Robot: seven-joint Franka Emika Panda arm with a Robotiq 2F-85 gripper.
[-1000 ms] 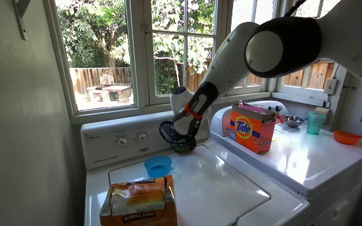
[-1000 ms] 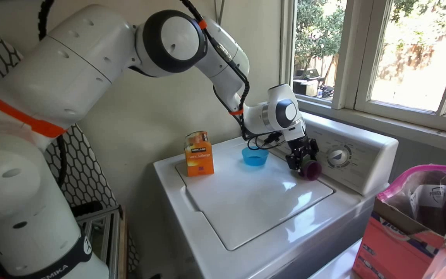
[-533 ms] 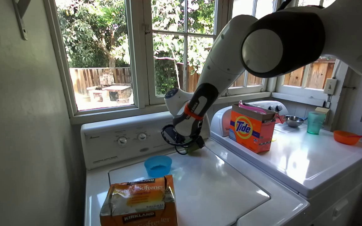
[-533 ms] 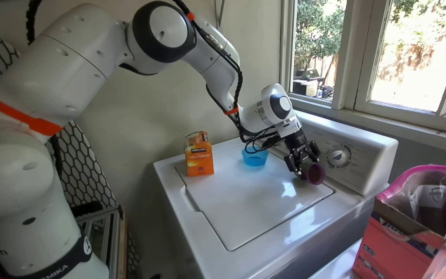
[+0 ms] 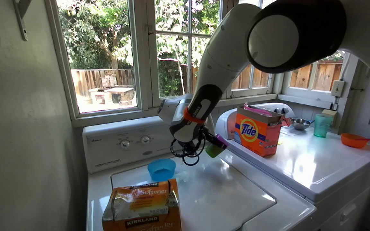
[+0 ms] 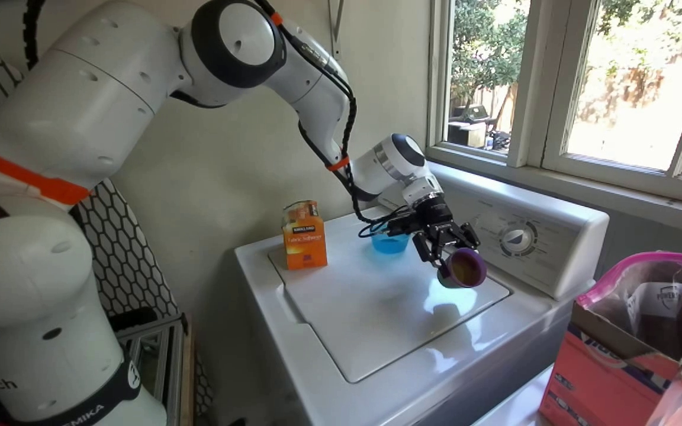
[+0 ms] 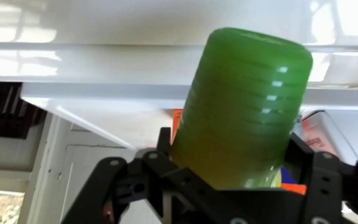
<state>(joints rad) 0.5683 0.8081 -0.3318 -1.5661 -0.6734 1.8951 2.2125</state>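
Cup and gripper have shifted a little off the control panel over the last second and rolled; the cup's green side and purple rim now show in an exterior view where little of it showed before.

Jaws: clasping the cup, spread only as far as its girth, one black finger to each side. Cup tilted, base low, mouth raised and leaning toward the dryer. Amber-brown tone inside it; contents or tinted wall, cannot tell.

Beneath: washer lid, not touched by the cup. Cup's shadow appears to fall near the lid's dryer-side edge.

Step in hand, as I judge it: carrying the cup in mid-air with the wrist turning. Next move calls for a firm hold and a slow, deliberate tilt; anything inside could run to the lower lip if rushed.

Close by: blue bowl on the lid, apart from the cup. Tide box, top open, on the dryer's washer-side edge. Kirkland fabric softener box at the lid's side away from the dryer.

Farther: steel bowl, green tumbler and orange bowl with a pink utensil, all on the dryer. Window frame behind, daylit trees outside.
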